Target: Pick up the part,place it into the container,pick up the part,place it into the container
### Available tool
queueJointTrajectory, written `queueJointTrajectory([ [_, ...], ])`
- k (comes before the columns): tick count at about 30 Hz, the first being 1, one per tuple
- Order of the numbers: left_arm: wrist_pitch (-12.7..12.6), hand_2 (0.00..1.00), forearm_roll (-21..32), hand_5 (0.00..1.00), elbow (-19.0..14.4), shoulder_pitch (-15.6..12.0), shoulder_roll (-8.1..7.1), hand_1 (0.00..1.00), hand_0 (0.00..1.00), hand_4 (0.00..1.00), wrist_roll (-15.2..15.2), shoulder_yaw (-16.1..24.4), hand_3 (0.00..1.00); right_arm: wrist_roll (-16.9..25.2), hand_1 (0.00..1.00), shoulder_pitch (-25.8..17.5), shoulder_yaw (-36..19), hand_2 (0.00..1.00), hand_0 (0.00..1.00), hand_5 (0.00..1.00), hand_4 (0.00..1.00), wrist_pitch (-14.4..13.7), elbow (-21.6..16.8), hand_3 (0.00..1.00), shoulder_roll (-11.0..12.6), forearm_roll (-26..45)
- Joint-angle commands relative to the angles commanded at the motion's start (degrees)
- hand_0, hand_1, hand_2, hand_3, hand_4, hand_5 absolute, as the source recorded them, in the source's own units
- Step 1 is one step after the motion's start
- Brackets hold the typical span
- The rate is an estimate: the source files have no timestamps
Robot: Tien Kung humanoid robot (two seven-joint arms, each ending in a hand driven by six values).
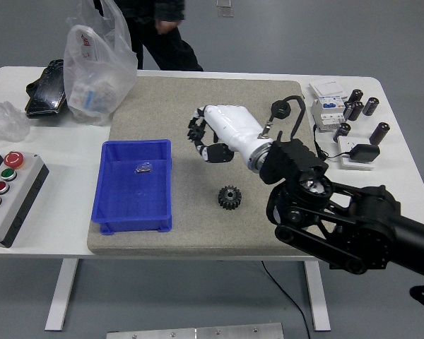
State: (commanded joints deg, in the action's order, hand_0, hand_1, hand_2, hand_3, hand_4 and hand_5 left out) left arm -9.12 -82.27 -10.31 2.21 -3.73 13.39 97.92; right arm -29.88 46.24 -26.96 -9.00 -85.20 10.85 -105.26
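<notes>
1. White table: carries a beige mat.
2. Left of the robot's fingers: plastic bag, black tray, button box.
3. Right of them: breaker, cylinders, adapter.

Open mat between gear and blue bin, seemingly unobstructed.

One view only here, the head camera, sitting high on the robot's side and looking forward and down across the white table. The near edge runs along the bottom, the far edge near the top with a person standing beyond it. It's a mid-distance look, taking in nearly the whole tabletop and the grey mat.
</notes>
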Motion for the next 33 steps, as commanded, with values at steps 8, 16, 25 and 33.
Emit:
queueJointTrajectory([
  [8,-0.06,0.687,-0.77,0.516,0.0,0.32,-0.13,0.689,0.738,0.664,0.43,0.64,0.673,8.78,0.415,2.05,5.86,0.393,0.275,0.002,0.485,-4.39,3.56,0.542,-4.54,3.41],
  [16,0.18,0.686,-1.15,0.517,0.0,1.13,-0.51,0.689,0.738,0.664,0.16,0.66,0.674,11.68,0.42,2.4,10.5,0.406,0.283,0.002,0.493,-4.92,3.57,0.548,-5.39,1.99],
  [25,0.13,0.686,-0.68,0.521,0.0,0.92,-0.51,0.689,0.738,0.667,0.05,0.57,0.675,11.28,0.498,2.74,11.74,0.558,0.309,0.002,0.576,-4.03,6.05,0.573,-6.39,-0.42],
  [33,0.17,0.686,-0.91,0.521,0.0,0.66,-0.21,0.689,0.738,0.666,-0.02,0.96,0.674,9.36,0.534,2.42,11.19,0.657,0.312,0.002,0.501,0.77,6.86,0.665,-6.38,0.49],
])
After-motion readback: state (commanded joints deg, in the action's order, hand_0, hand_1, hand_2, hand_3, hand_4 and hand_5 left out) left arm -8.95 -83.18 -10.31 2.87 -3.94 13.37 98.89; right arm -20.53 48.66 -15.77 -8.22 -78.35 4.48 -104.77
